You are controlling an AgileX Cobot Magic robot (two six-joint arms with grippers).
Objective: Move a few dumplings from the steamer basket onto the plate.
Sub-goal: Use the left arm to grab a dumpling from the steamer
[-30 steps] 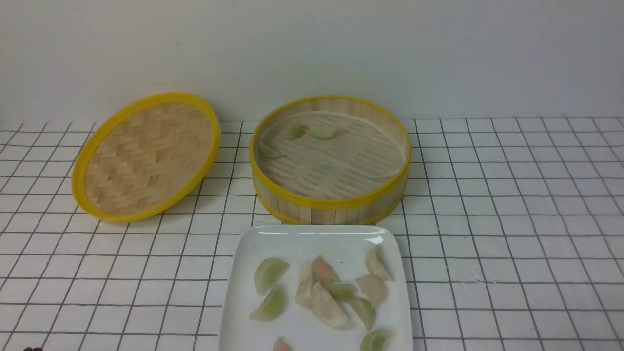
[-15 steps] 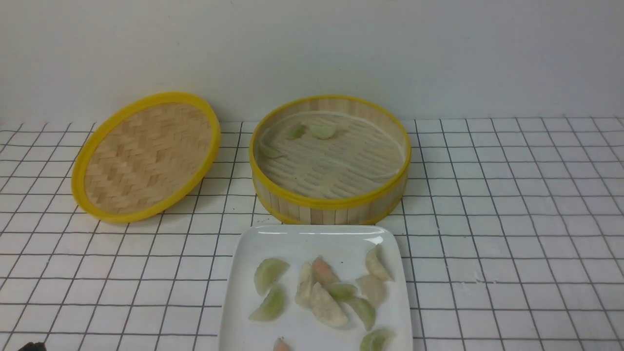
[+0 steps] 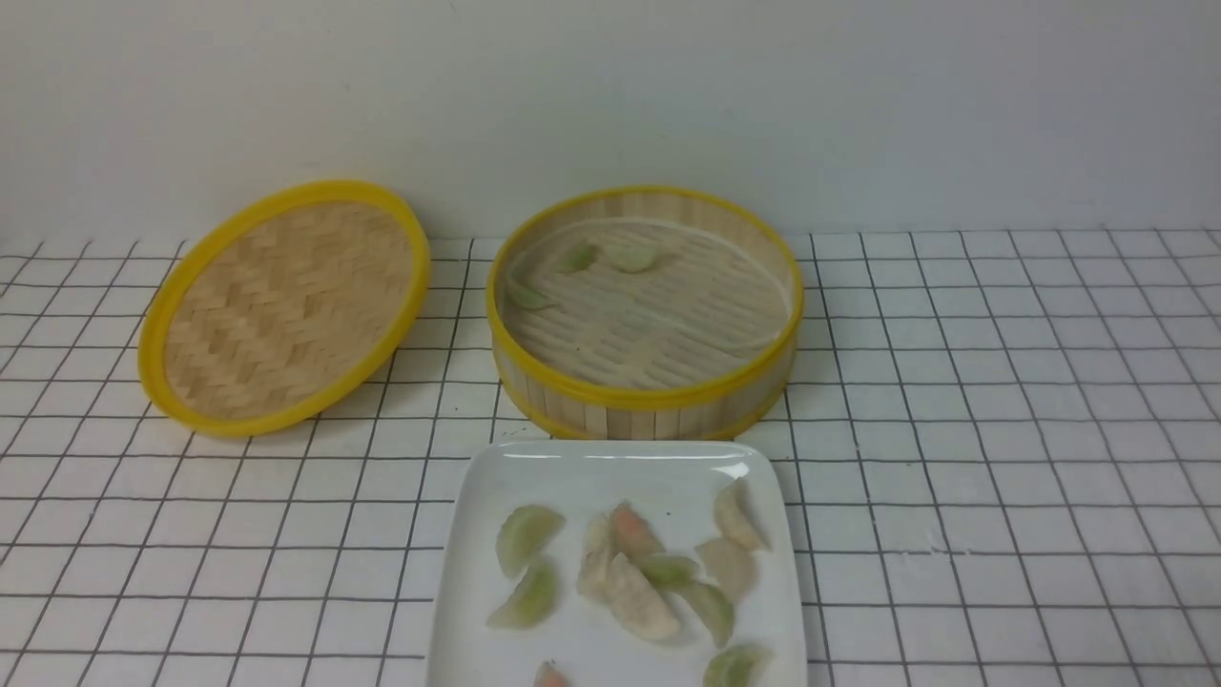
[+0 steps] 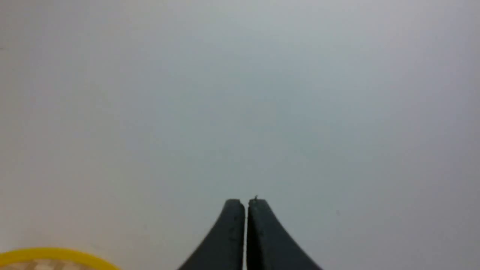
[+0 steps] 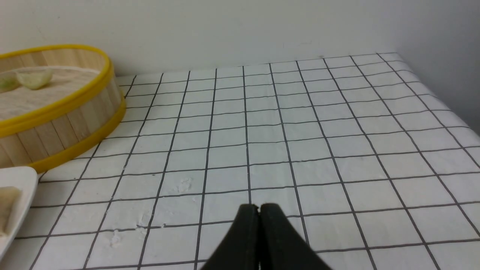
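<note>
The steamer basket [image 3: 649, 416] stands mid-table with three pale green dumplings [image 3: 579, 256] on its slatted floor, toward its far left side. In front of it the white plate [image 3: 610, 469] holds several green dumplings [image 3: 527, 534] among whitish and pink-tinged ones. Neither gripper shows in the front view. My left gripper [image 4: 245, 202] is shut on nothing and faces the bare wall. My right gripper [image 5: 259, 207] is shut and empty over the gridded table, to the right of the basket [image 5: 67, 127] and the plate's corner [image 5: 22, 176]. Two dumplings show inside the basket there.
The shallow woven lid [image 3: 286, 305] leans tilted to the left of the basket; its yellow rim [image 4: 56, 254] shows in the left wrist view. A wall runs along the table's back and right side. The gridded cloth extends right of the basket.
A dark tip at the front view's lower left corner has slipped out of the frame. Basket, lid, plate and dumplings have not moved.
</note>
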